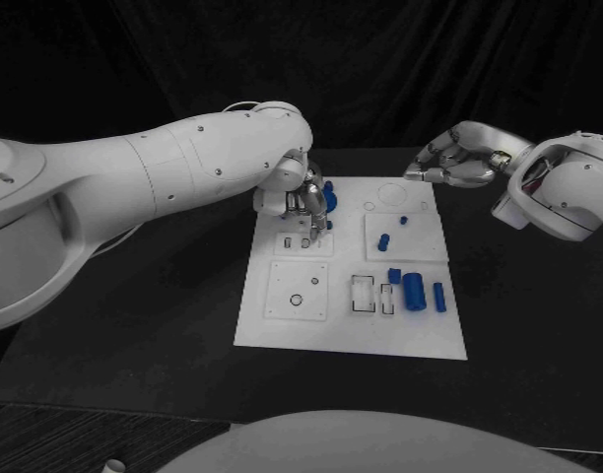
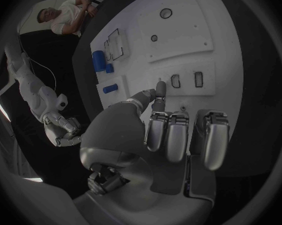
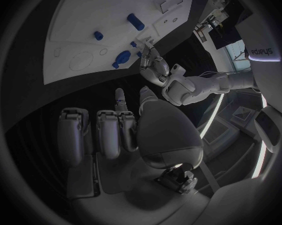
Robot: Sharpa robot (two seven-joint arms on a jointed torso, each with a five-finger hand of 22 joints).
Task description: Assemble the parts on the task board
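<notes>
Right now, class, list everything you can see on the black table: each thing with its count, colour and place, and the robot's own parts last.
Black table: one, black, under everything.
White task board: one flat white plate, middle of the table, with outlined slots and round holes.
Large blue cylinder part: one, blue, lying on the board's near right area.
Small blue parts beside it: at least two, blue, one on either side of the cylinder.
Small blue pegs: two, blue, right middle of the board.
Blue parts at the left hand: at least two, blue, far part of the board; whether any is held is unclear.
Left hand: silver, over the board's far left.
Right hand: silver, fingers curled, beyond the board's far right corner.
</notes>
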